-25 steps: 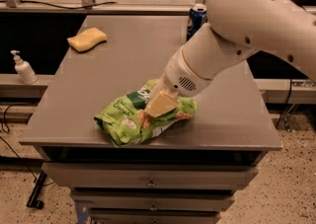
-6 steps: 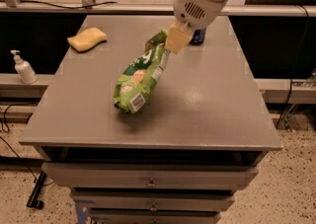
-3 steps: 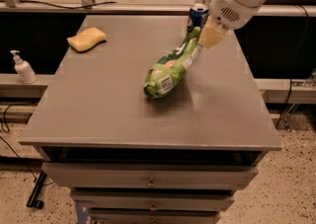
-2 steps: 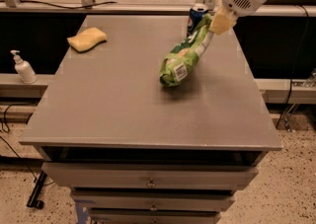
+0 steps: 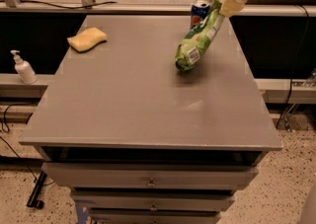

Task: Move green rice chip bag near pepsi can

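We see the hand [image 5: 228, 6] above the counter's far right edge, clamped on the top end of the green rice chip bag [image 5: 197, 40]. The bag hangs tilted, its lower end down by the counter [image 5: 138, 104]; it carries a white label patch we can't read. Just behind it stands the pepsi can [image 5: 197, 12], partly covered, red-blue logo showing. A yellow sponge [image 5: 87, 39] lies far left, and a pump bottle [image 5: 22, 67] sits off the counter.

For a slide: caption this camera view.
Gripper, above the table, holds the green chip bag by its top, beside the pepsi can.
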Tool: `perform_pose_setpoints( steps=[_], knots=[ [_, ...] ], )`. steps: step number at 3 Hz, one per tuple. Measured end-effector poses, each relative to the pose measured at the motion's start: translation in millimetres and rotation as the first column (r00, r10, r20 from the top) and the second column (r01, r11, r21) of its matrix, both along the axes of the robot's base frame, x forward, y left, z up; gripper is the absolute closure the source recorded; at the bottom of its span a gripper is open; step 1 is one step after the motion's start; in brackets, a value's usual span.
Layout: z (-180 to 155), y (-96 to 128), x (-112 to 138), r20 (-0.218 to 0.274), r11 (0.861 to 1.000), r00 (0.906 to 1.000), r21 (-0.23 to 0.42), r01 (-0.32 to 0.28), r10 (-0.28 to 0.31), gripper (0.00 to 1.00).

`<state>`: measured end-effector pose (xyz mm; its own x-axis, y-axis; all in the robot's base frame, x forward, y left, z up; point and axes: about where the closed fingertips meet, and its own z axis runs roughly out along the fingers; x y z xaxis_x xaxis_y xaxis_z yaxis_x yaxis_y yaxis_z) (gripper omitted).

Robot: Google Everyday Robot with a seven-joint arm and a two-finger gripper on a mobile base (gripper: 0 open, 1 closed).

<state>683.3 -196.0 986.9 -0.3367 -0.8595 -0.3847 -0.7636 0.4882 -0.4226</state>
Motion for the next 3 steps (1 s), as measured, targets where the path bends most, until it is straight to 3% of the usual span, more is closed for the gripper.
perform_pose_setpoints(
  steps=[3],
  knots=[
    [1,-22,38,0.036,1.0,0.9989,-0.008,0.029,-0.029,1.0]
  ],
)
